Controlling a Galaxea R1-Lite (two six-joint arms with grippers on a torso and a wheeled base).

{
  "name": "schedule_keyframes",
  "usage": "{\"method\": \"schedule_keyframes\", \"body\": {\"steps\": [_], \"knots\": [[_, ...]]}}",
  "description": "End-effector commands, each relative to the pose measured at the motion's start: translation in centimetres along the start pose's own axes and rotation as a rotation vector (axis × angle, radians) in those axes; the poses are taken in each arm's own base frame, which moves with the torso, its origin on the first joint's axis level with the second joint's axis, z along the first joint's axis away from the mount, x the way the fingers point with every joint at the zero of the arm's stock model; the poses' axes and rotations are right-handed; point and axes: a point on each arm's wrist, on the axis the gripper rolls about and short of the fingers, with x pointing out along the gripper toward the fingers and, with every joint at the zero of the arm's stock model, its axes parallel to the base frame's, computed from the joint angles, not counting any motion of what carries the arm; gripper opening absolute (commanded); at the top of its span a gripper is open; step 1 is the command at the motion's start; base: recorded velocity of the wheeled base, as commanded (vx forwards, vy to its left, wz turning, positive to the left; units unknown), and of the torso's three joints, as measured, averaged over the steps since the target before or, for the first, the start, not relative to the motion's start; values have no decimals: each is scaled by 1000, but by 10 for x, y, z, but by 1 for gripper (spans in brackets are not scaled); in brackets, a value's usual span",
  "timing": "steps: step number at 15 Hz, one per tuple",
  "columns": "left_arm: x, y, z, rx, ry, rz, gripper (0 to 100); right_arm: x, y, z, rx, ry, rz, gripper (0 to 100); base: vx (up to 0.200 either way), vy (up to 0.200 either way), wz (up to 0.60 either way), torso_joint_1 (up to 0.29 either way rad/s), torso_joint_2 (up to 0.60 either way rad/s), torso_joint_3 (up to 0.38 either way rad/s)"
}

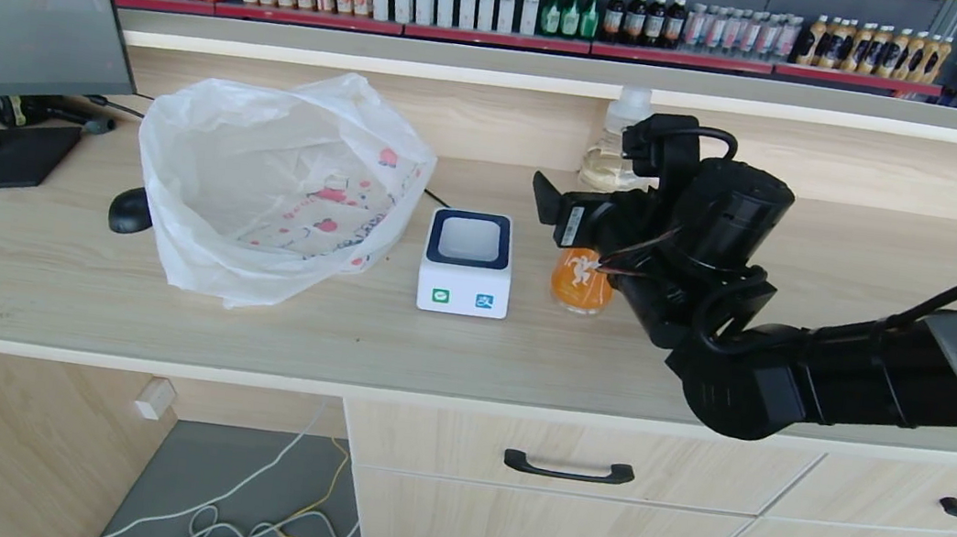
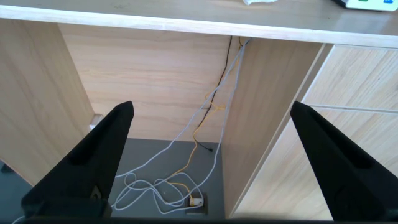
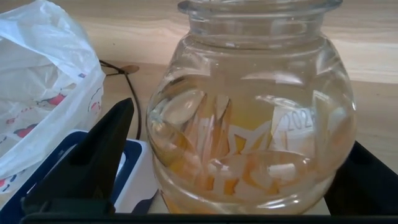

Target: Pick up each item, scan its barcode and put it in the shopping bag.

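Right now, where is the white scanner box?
In the head view the scanner sits on the counter, between the bag on its left and the orange bottle on its right.

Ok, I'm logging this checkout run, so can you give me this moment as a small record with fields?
Right claw: open, around the orange bottle, a gap showing on one side
Orange bottle: upright on the counter, right of the scanner
Bottle top: clear, white cap
Shopping bag: open, left of the scanner
Left claw: open, below the counter edge, holding nothing
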Motion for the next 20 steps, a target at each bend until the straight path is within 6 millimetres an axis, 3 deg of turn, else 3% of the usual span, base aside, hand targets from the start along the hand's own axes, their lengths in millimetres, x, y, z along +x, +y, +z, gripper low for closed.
{"method": "schedule_keyframes", "body": {"steps": [1, 6, 7, 12, 20], "knots": [[0, 0, 0, 0, 0, 0, 100, 0, 0, 1, 0, -1, 0, 100, 0, 0, 0, 0, 0, 0], [0, 0, 0, 0, 0, 0, 100, -1, 0, 0, -1, 2, -2, 100, 0, 0, 0, 0, 0, 0], [0, 0, 0, 0, 0, 0, 100, -1, 0, 0, -1, 2, -2, 0, 0, 0, 0, 0, 0, 0], [0, 0, 0, 0, 0, 0, 100, -2, -1, 3, 3, -5, -1, 0, 0, 0, 0, 0, 0, 0], [0, 0, 0, 0, 0, 0, 100, -8, -8, 29, 35, -61, -9, 0, 0, 0, 0, 0, 0, 0]]}}
